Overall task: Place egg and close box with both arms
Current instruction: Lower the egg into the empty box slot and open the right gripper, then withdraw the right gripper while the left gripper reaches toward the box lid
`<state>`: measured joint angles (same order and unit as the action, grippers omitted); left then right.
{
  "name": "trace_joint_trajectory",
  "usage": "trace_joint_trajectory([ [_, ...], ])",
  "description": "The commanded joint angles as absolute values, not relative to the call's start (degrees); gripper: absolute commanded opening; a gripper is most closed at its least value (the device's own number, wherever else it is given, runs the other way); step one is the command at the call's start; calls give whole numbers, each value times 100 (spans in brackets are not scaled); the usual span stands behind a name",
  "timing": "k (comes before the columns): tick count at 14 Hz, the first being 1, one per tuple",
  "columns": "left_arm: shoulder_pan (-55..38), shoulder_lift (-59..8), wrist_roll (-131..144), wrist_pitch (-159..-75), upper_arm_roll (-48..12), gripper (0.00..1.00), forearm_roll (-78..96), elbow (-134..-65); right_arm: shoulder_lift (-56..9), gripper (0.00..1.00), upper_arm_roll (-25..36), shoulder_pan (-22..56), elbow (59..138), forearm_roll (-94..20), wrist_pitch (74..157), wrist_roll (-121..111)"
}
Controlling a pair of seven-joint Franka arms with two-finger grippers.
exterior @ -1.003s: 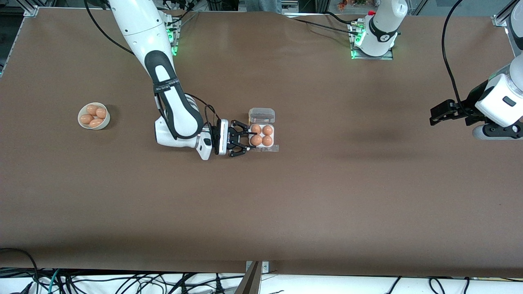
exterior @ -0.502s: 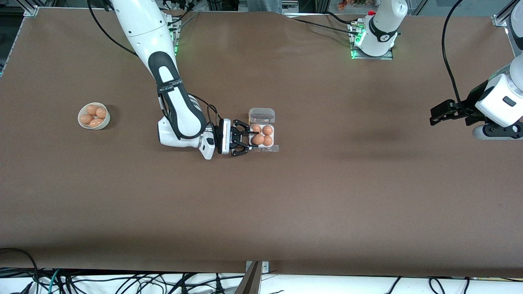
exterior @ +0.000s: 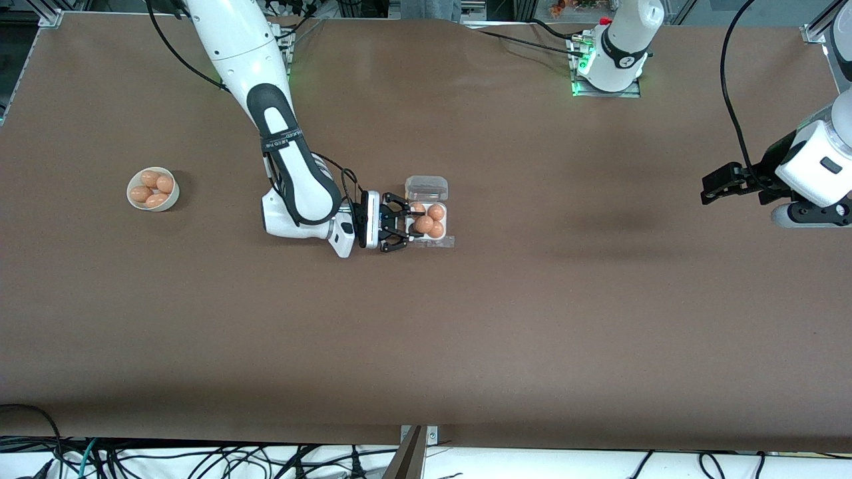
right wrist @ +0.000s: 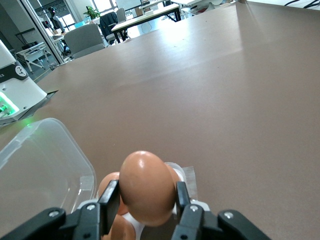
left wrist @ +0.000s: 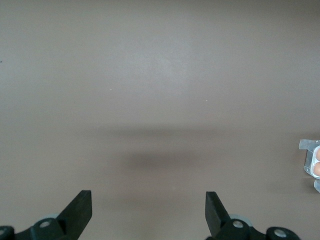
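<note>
The tan-orange egg (exterior: 424,225) sits between the fingers of my right gripper (exterior: 417,226), which is shut on it just over the box's tray (exterior: 444,216). In the right wrist view the egg (right wrist: 146,187) fills the gap of the right gripper (right wrist: 146,201), with other eggs (right wrist: 107,187) in the cells beneath it. The box's clear lid (exterior: 426,187) stands open, also seen as the lid (right wrist: 45,155). My left gripper (exterior: 709,188) waits open over the left arm's end of the table, nothing between its fingers (left wrist: 80,205).
A round white bowl (exterior: 131,199) with several eggs stands toward the right arm's end of the table. The left wrist view catches an edge of the box (left wrist: 314,162). Cables hang along the table's front edge.
My right gripper has carried the egg very slightly toward the left arm's end, still over the box's cells. The left arm has not moved.
</note>
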<state>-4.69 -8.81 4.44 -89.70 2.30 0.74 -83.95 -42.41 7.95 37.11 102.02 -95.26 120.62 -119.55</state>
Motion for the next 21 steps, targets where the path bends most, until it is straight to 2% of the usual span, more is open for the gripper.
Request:
trace_joint_trajectory([
  [1,-439,-958,404,-8842,237,100,158,-8209,-4263,100,791,3727,10081,-9633,12006,-11735],
  [5,-439,-958,413,-8851,237,100,158,-8209,-4245,100,817,3718,9932,-9528,12023,-11532],
  [8,-492,-958,431,-8851,229,100,167,-8209,-4062,100,844,3421,9730,-8828,12294,-10892],
  [13,-685,-967,1044,-8851,-52,100,343,-8218,-3017,100,782,2278,9843,-5254,12331,-8338],
  [16,-1080,-1133,1606,-8842,-219,100,543,-8227,-2191,100,782,1759,10360,-3653,12217,-6598],
  [17,-1220,-1151,1852,-8842,-220,96,832,-8227,-1893,100,782,1619,10536,-3152,12217,-6026],
  [19,-1467,-1309,2510,-8842,-228,81,1255,-8218,-1374,100,791,1460,10809,-2159,12121,-4857],
  [21,-1914,-1519,3414,-8851,-229,74,1309,-8218,-978,100,800,1328,10881,-1270,11850,-3418],
])
